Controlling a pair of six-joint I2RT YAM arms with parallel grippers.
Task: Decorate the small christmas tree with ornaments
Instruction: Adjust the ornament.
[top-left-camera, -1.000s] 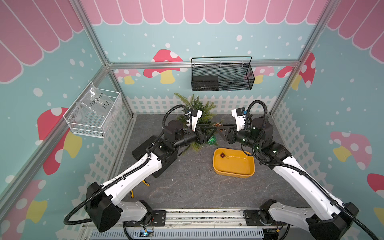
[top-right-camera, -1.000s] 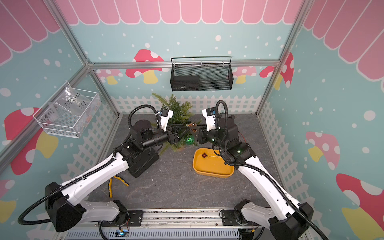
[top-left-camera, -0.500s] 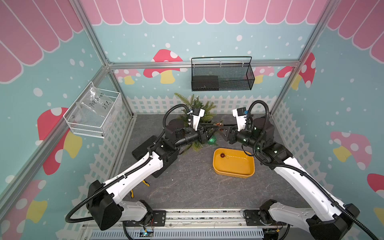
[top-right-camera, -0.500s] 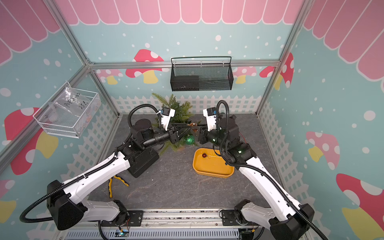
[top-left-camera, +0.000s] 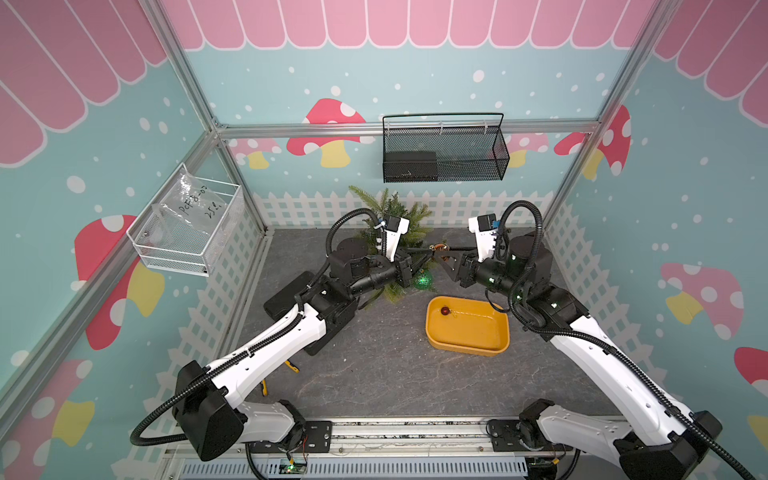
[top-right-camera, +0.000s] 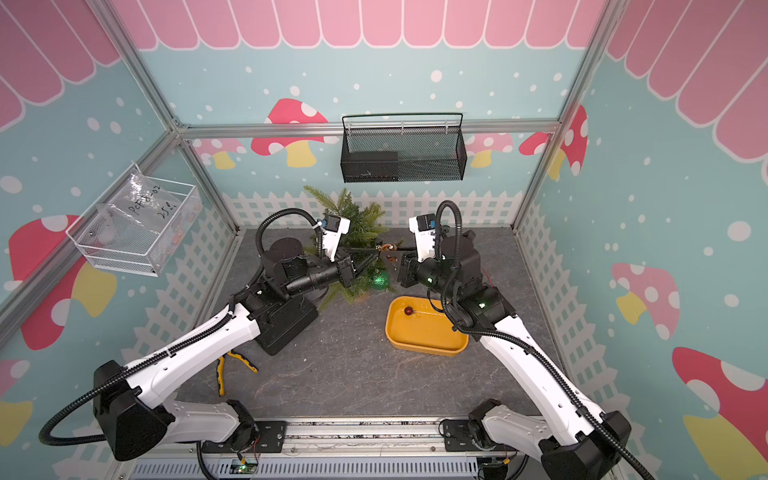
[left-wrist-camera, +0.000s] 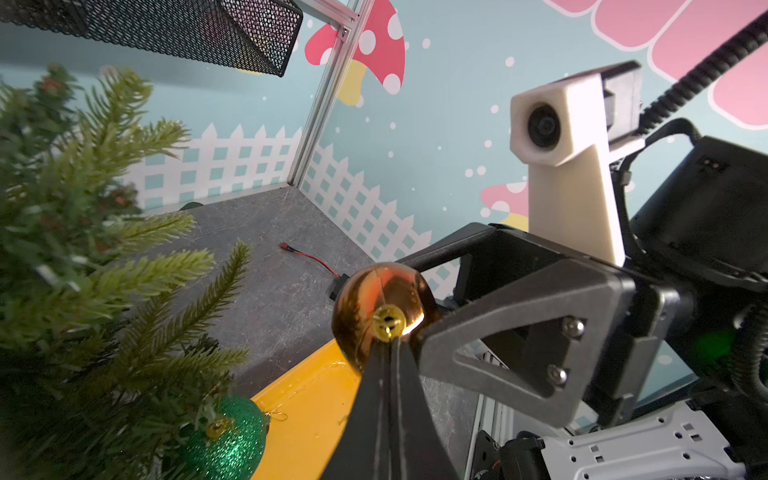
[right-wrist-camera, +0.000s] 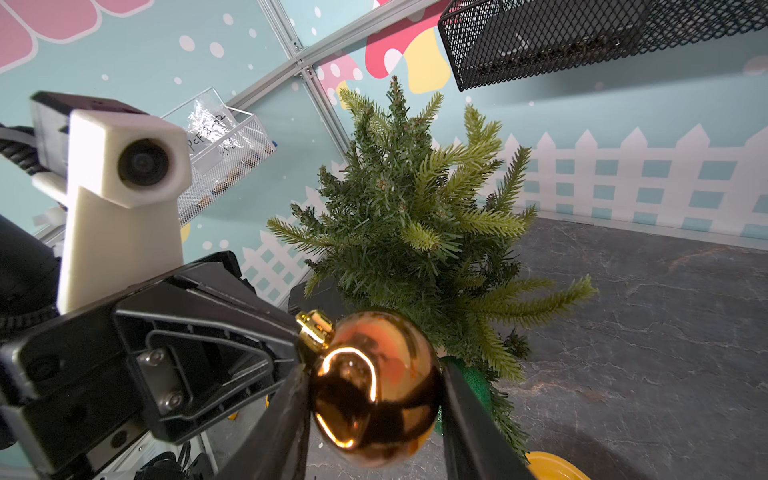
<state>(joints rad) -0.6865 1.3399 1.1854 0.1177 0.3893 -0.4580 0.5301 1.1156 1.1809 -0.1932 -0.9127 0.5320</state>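
The small christmas tree (top-left-camera: 390, 208) (top-right-camera: 345, 208) stands at the back of the floor; it also fills part of each wrist view, tree (left-wrist-camera: 83, 249) (right-wrist-camera: 415, 216). A glittery green ball (top-left-camera: 423, 279) (left-wrist-camera: 228, 440) hangs on a low front branch. My right gripper (right-wrist-camera: 374, 370) (top-left-camera: 441, 254) is shut on the orange-gold ball (right-wrist-camera: 374, 386) (left-wrist-camera: 382, 299), held in the air beside the tree. My left gripper (left-wrist-camera: 390, 345) (top-left-camera: 432, 249) is shut, its tips right at the ball's gold cap (right-wrist-camera: 314, 328); no thread shows between them. A small red ball (top-left-camera: 445, 311) (top-right-camera: 408, 310) lies in the yellow tray (top-left-camera: 469, 345).
A black mesh basket (top-left-camera: 444, 153) hangs on the back wall above the tree and a white wire basket (top-left-camera: 187, 232) on the left wall. Yellow-handled pliers (top-right-camera: 226, 365) and a flat black box (top-left-camera: 286, 291) lie under the left arm. A red-black cable (left-wrist-camera: 311, 259) lies behind.
My left gripper has stayed at the orange-gold ball's cap and closed from open to shut. The right gripper has kept the ball almost still.
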